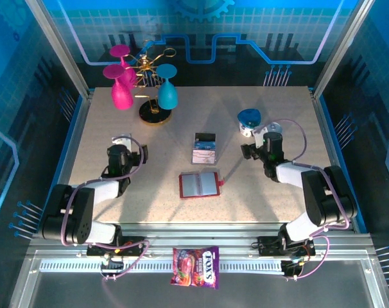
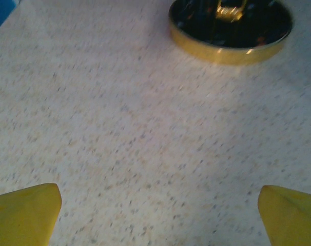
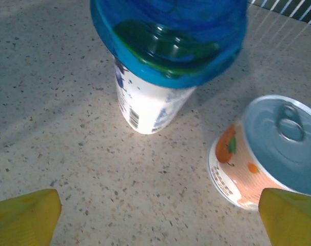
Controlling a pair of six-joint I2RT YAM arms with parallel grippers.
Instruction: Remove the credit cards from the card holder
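Note:
The red card holder [image 1: 199,185] lies open and flat at the table's middle front, its greyish inner pockets facing up. Just behind it, apart from it, the credit cards [image 1: 205,149] lie in a small pile, a dark one at the far end and pale and blue ones nearer. My left gripper [image 1: 122,140] stands to the left of both; in its wrist view it [image 2: 158,215] is open over bare tabletop. My right gripper [image 1: 262,136] is to the right of the cards, and in its wrist view it [image 3: 158,215] is open with nothing between the yellow fingertips [image 3: 27,218].
A white cup with a blue lid [image 3: 160,66] and a tin can with an orange print [image 3: 268,154] stand just ahead of the right gripper. A gold rack [image 1: 153,110] with pink and teal glasses stands back left. A candy bag [image 1: 196,267] lies on the front rail.

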